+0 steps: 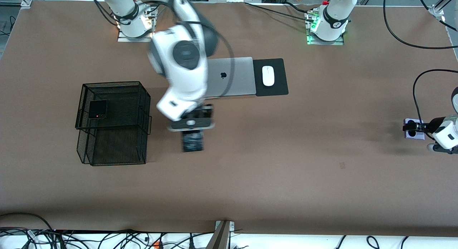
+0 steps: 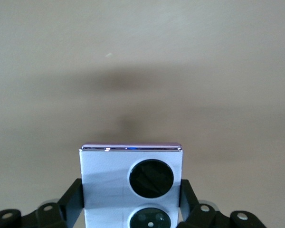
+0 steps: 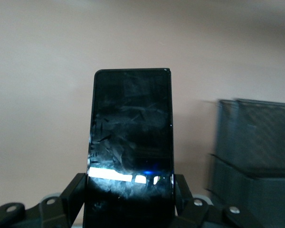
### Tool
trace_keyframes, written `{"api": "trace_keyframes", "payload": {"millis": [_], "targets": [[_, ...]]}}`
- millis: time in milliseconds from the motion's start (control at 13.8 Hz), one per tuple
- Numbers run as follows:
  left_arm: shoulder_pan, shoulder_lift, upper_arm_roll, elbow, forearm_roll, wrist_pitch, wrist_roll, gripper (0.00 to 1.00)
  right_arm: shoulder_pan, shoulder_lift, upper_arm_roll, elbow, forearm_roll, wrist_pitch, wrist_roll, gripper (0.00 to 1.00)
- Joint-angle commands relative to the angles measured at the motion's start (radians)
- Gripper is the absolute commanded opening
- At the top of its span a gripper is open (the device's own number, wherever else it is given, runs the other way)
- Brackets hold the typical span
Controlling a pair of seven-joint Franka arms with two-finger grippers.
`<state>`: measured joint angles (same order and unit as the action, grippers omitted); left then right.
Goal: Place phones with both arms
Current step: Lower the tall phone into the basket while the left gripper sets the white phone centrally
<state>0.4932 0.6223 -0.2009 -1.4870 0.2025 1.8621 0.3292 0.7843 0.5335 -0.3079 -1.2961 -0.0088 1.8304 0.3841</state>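
My right gripper point(image 1: 193, 130) is over the table beside the basket, shut on the long slim black phone point(image 1: 193, 141). In the right wrist view that phone point(image 3: 130, 137) stands between the fingers point(image 3: 75, 192) of the right gripper point(image 3: 128, 192). At the left arm's end of the table, my left gripper point(image 1: 418, 128) is shut on the lilac-white phone point(image 1: 410, 129). In the left wrist view this phone point(image 2: 104, 178), with two black camera circles, fills the left gripper point(image 2: 131, 202). The squarish black folded phone point(image 1: 97, 109) lies on the upper tier of the black mesh basket point(image 1: 118, 149).
A closed grey laptop point(image 1: 232, 77) lies near the arms' bases, partly under the right arm. Beside it a white mouse point(image 1: 268, 76) rests on a black pad point(image 1: 277, 88). The mesh basket point(image 3: 256, 156) shows close beside the held slab.
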Motion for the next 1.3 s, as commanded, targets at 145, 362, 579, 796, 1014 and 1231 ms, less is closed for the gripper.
{"api": "trace_keyframes", "payload": {"millis": [145, 362, 579, 796, 1014, 1231], "targets": [[-0.212, -0.022, -0.038, 0.047, 0.005, -0.074, -0.172, 0.44, -0.170, -0.364, 0.023, -0.484, 0.004, 0.094, -0.244, 0.55], [-0.373, 0.005, -0.046, 0.056, -0.038, -0.063, -0.284, 0.44, -0.243, -0.483, 0.021, -0.687, 0.003, 0.185, -0.313, 0.55], [-0.551, 0.132, -0.044, 0.172, -0.150, -0.011, -0.404, 0.45, -0.266, -0.565, 0.018, -0.840, 0.000, 0.220, -0.315, 0.55], [-0.712, 0.210, -0.037, 0.174, -0.155, 0.205, -0.601, 0.44, -0.287, -0.607, 0.016, -0.933, -0.005, 0.246, -0.315, 0.55], [-0.809, 0.278, -0.037, 0.182, -0.155, 0.359, -0.800, 0.44, -0.292, -0.610, 0.015, -0.956, -0.005, 0.242, -0.315, 0.55], [-0.873, 0.303, -0.035, 0.180, -0.156, 0.423, -0.912, 0.44, -0.316, -0.589, 0.016, -0.956, -0.007, 0.285, -0.315, 0.55]]}}
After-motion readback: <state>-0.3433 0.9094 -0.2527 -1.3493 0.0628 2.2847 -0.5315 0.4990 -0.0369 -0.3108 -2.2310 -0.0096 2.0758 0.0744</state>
